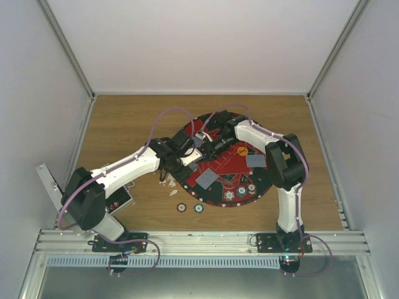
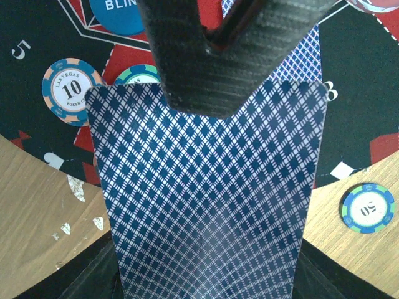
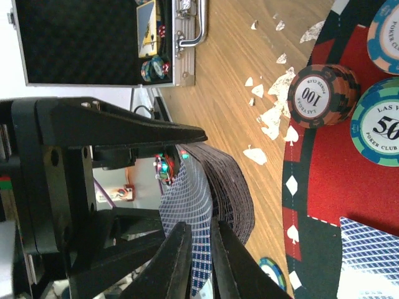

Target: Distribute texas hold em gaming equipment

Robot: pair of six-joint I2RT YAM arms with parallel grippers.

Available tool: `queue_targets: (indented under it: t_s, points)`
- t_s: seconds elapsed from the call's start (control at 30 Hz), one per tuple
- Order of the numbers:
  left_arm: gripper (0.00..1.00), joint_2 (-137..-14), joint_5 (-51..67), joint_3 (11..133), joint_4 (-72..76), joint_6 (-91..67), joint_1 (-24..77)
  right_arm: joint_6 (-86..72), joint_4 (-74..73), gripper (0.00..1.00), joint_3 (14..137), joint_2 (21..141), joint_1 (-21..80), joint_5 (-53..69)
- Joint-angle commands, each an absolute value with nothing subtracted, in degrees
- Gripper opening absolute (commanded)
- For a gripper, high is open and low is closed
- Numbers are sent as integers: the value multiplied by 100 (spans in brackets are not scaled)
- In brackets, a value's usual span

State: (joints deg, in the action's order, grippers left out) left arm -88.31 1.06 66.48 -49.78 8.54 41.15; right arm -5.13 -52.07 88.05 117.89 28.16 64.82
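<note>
Left tool (image 1: 182,159): closed on the deck of playing cards (image 3: 234,193), holding it over the near-left part of the round red-and-black mat (image 1: 237,167). You see the deck fanned slightly, backs up.

Right tool (image 3: 201,240): fingers pressed almost together. The top card (image 2: 206,187) runs up to them at its far edge, so you appear to be pinching that one card to peel it off the deck. It has not left the deck.

Done, by how things lie:
- Cards lie face down on the mat, near-left (image 1: 207,179), far-left and to the right (image 1: 255,161).
- Three chips sit in a row at the mat's near edge (image 1: 242,190).
- Two more chips rest on the tabletop (image 1: 124,124) just off the mat, (image 1: 181,207) and (image 1: 198,208).
- The wrist views show a "10" chip (image 2: 72,91), a "100" stack (image 3: 324,93) and a blue blind disc (image 2: 121,12) on the mat.

Left, as a judgement:
- The deck looks thick, so you likely have most of the dealing ahead.
- The black hinged case (image 3: 81,43) stands open at the left with a few chips (image 3: 153,67) inside, not yet handed out.
- Whether every seat has its share, you cannot tell from here.

White flecks (image 3: 271,118) litter the tabletop beside the mat.
</note>
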Motion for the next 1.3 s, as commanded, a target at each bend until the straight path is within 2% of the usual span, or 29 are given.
queue_targets:
  t_s: [0.0, 0.1, 0.27, 0.93, 1.13, 1.27]
  points:
    - [58, -8701, 134, 6652, -4860, 875, 4140, -248, -5289, 15, 8704, 11682, 2769, 6806]
    - [58, -8701, 140, 6647, -4860, 861, 4145, -229, -5308, 19, 8689, 11711, 2769, 6767]
    - [58, -8682, 118, 6640, -4856, 866, 4142, -212, -5343, 19, 8683, 11761, 2803, 6711]
    - [58, -8684, 123, 6645, -4860, 861, 4146, -234, -5373, 1, 8697, 11879, 2910, 6549]
    - [58, -8675, 108, 6622, -4856, 853, 4145, -493, -5221, 0, 8678, 11751, 2864, 6205]
    - [58, -8667, 79, 6605, -4860, 859, 4147, -746, -4992, 1, 8436, 11440, 2425, 6046]
